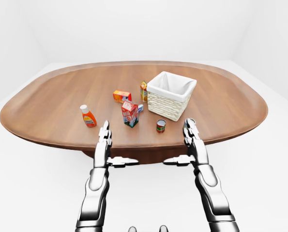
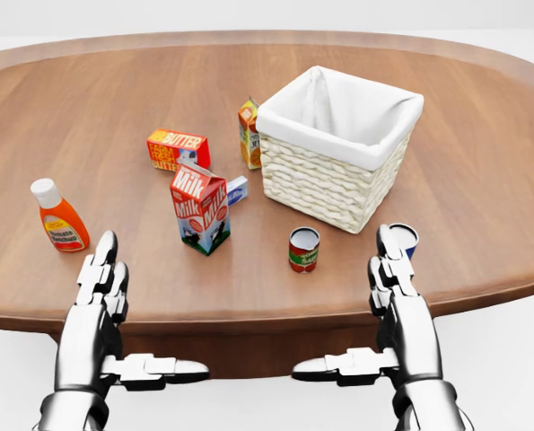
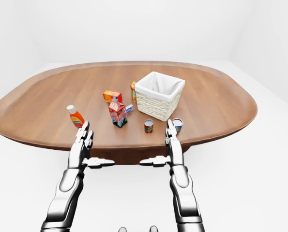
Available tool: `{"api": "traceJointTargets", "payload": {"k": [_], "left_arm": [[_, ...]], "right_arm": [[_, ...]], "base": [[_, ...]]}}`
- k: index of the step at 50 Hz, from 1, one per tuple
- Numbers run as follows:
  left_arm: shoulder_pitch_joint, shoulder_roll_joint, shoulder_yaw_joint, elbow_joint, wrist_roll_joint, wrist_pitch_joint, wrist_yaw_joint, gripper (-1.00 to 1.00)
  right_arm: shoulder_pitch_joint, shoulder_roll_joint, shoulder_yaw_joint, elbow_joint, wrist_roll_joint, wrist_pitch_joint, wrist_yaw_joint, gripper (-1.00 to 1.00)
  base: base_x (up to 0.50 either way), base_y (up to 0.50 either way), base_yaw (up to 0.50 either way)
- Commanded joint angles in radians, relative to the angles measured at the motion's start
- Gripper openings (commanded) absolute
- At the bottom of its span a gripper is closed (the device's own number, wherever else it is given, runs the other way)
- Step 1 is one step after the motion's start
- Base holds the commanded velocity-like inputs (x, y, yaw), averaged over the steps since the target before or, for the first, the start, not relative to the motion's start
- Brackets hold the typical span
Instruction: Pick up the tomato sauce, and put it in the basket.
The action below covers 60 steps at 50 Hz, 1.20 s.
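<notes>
My left hand (image 2: 100, 301) and right hand (image 2: 397, 301) hover at the oval wooden table's (image 2: 482, 180) near edge, fingers spread, empty. The small red tomato sauce can (image 2: 303, 249) stands upright just below the white-lined wicker basket (image 2: 338, 148) — between my hands.

My arms: two, matte white with black parts, built of rounded segmented shells with darker seams at the joints. My left hand (image 2: 105, 296) and right hand (image 2: 397, 287): same white shells with black joints, each with blocky, jointed fingers and a thumb of short linked segments. No cables, markings or sleeves that I can make out.
</notes>
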Motion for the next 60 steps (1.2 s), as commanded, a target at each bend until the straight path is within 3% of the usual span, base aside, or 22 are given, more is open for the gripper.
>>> {"api": "traceJointTargets", "payload": {"k": [1,11,32,35,60], "left_arm": [[0.026,0.016,0.022,-0.086,0.040,0.064,-0.015,1.00],[0.049,0.021,0.047,-0.250,0.047,0.066,-0.046,1.00],[0.054,0.018,0.049,-0.271,0.066,0.066,-0.055,1.00],[0.054,0.017,0.046,-0.257,0.069,0.066,-0.056,1.00],[0.061,0.014,0.038,-0.262,0.074,0.066,-0.058,1.00]], "right_arm": [[0.028,-0.007,-0.004,-0.091,0.016,0.061,0.057,1.00],[0.058,-0.010,-0.013,-0.249,0.036,0.061,0.078,1.00],[0.055,-0.014,-0.030,-0.283,0.025,0.061,0.075,1.00],[0.070,-0.015,-0.029,-0.283,0.048,0.061,0.113,1.00],[0.083,-0.017,-0.041,-0.346,0.053,0.061,0.129,1.00]], "base": [[0.00,0.00,0.00],[0.00,0.00,0.00],[0.00,0.00,0.00],[0.06,0.00,0.00],[0.50,0.00,0.00]]}}
